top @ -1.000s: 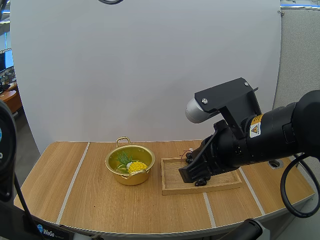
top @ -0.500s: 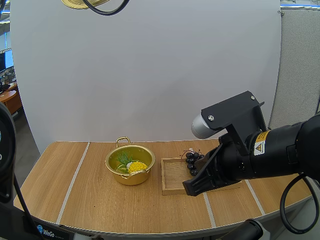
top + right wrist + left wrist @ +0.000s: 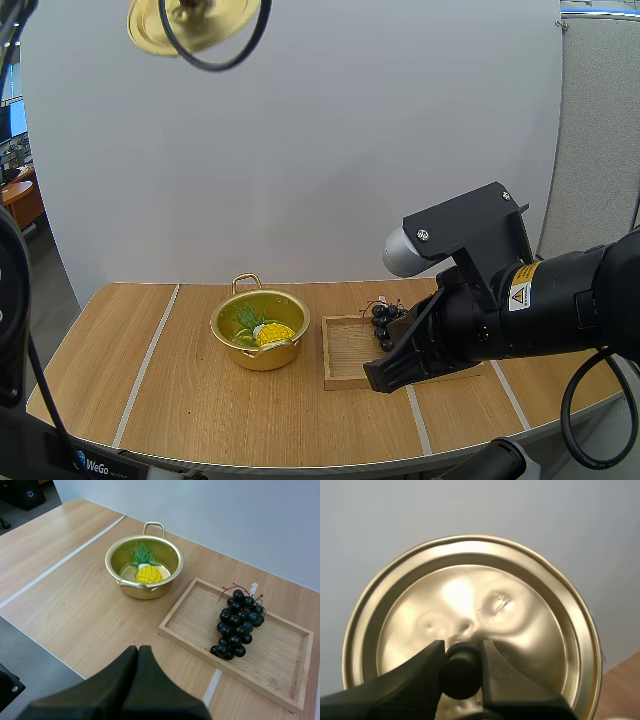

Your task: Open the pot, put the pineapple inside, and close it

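The wooden table (image 3: 150, 390) holds the gold pot (image 3: 262, 358), open, with the pineapple (image 3: 273, 333) already lying inside. Just beside the pot is the wooden tray (image 3: 345, 365) with the grapes (image 3: 384, 318).

We judge that closing is the step in hand. The lid (image 3: 470, 580) hangs high above the table, well apart from the pot, and our left gripper (image 3: 462, 656) pinches its black knob (image 3: 461, 677) between both fingers. Our right gripper (image 3: 137, 652) has its fingers pressed together on nothing and hovers over the table's near edge, in front of the tray.

To do this well we should:
- carry the lid across until it sits centred over the pot's rim;
- level it, knob up, before descending;
- come down slowly — an off-centre touch could probably nudge so light a pot sideways.

The pineapple's leaves seem to lie below the rim, so they should not foul the lid. We should let go only once the lid rests evenly all round, with the right arm held clear.
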